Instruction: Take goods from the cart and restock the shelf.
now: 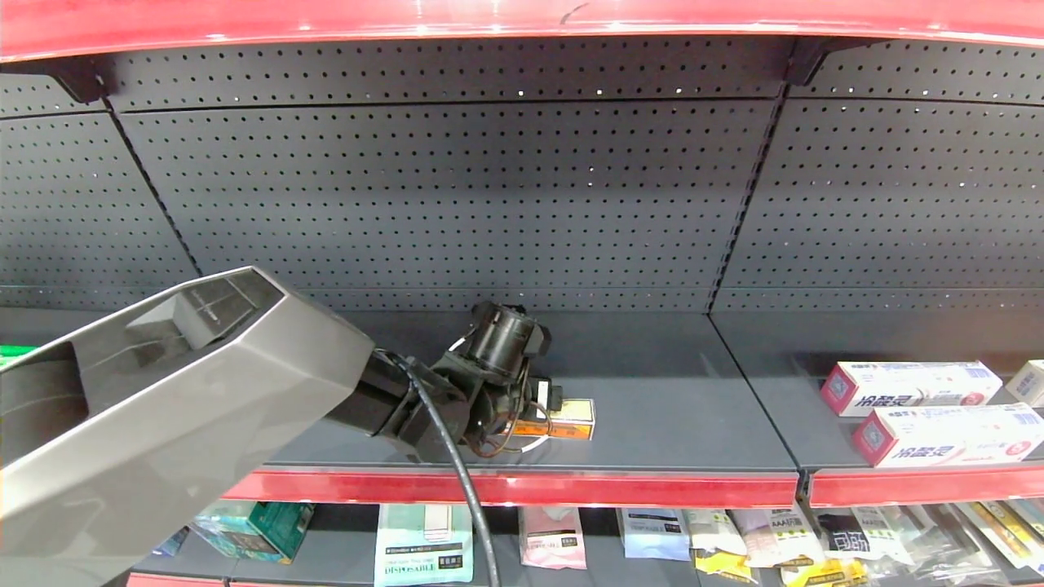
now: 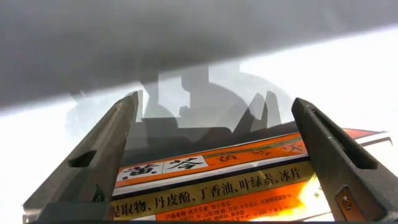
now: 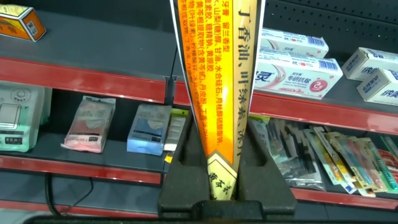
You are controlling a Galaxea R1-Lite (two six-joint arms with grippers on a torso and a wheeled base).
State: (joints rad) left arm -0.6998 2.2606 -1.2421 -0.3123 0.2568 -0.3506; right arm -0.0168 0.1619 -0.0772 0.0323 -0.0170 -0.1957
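An orange and yellow box [image 1: 573, 419] lies flat on the dark shelf [image 1: 677, 408], near its red front edge. My left gripper [image 1: 545, 405] is at the box's left end. In the left wrist view the fingers [image 2: 102, 165] stand wide apart, open, with the box [image 2: 211, 186] lying between and beneath them. My right gripper [image 3: 217, 25] is shut on a second long yellow and orange box [image 3: 221, 93], held lengthwise between its fingers in front of the shelves. A small orange box [image 3: 22, 22] shows on the upper shelf in the right wrist view.
White toothpaste boxes [image 1: 909, 387] lie on the right section of the same shelf, also [image 3: 292, 43]. The shelf below holds several packets [image 1: 555, 538] and a teal box [image 1: 261, 526]. Perforated back panel [image 1: 457, 204] behind; bare shelf between the orange box and the toothpaste.
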